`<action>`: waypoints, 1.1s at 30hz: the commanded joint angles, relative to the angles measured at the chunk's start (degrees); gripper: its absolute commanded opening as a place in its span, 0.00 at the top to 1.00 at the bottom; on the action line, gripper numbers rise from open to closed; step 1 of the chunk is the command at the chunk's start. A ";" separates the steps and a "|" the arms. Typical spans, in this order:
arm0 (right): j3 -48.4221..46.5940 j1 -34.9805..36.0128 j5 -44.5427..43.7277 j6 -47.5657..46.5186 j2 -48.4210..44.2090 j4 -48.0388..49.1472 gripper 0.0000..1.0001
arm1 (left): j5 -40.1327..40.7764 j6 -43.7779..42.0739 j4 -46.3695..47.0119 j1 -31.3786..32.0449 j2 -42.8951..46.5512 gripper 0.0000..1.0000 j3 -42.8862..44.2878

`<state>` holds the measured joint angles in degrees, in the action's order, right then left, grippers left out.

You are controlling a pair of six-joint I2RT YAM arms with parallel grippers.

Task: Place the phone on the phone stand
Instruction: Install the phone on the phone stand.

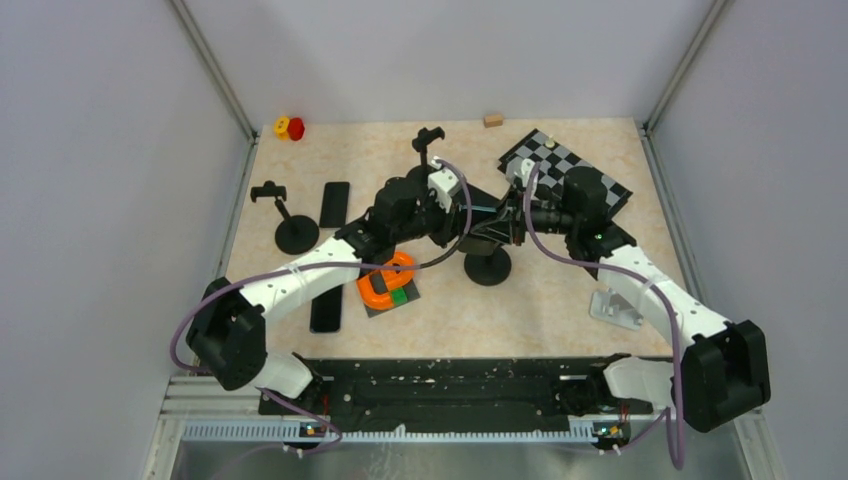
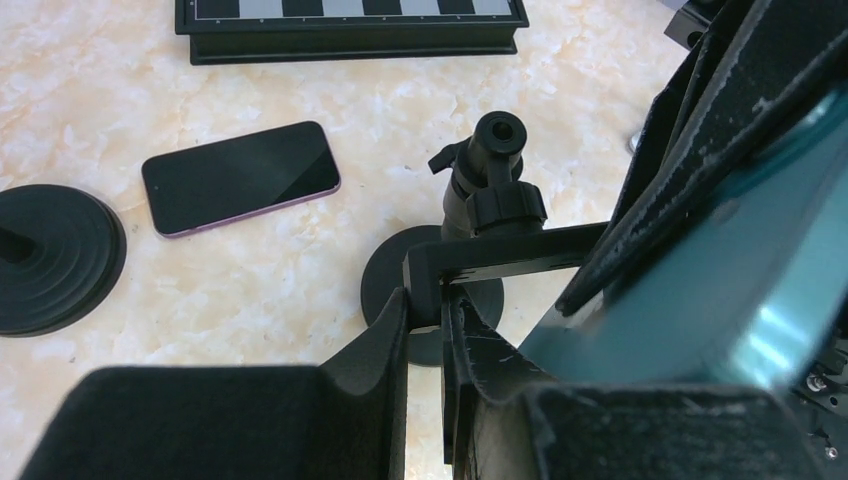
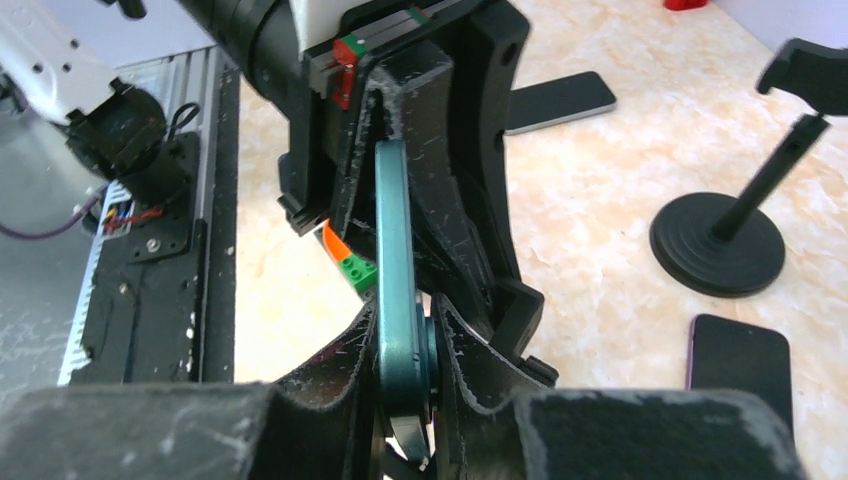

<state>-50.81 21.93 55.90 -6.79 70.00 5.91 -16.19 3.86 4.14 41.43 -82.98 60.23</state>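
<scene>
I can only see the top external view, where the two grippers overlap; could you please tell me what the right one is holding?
Observer: The right gripper is shut on a teal phone, seen edge-on from its wrist camera.
Operator: Thank you; and the left one?
Observer: The left gripper is shut on the black clamp bar of the phone stand.
Operator: Is anything hidden beneath them?
Observer: A purple-edged phone lies flat on the table, beside that stand's base but not touching it.

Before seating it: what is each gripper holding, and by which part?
Right gripper: teal phone, across its faces near one end. Left gripper: stand's clamp arm.
</scene>
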 commanded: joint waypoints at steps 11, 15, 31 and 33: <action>3.09 -1.51 -22.21 4.11 -5.08 -1.04 1.00 | 4.52 0.33 1.44 0.48 2.03 1.00 -3.28; 3.16 -1.50 -25.61 3.73 -5.59 -2.22 1.00 | 4.75 0.10 1.00 1.01 1.91 1.00 -2.82; 5.47 -1.37 -34.45 2.27 -5.88 -4.19 1.00 | 4.50 0.59 -1.32 3.10 1.29 1.00 -0.62; 5.77 -1.24 -35.50 2.06 -5.89 -4.05 1.00 | 4.35 1.00 -1.63 3.21 1.24 1.00 -0.32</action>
<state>-47.20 22.63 37.91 -0.82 63.11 3.75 -10.79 4.19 7.55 44.18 -82.65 58.52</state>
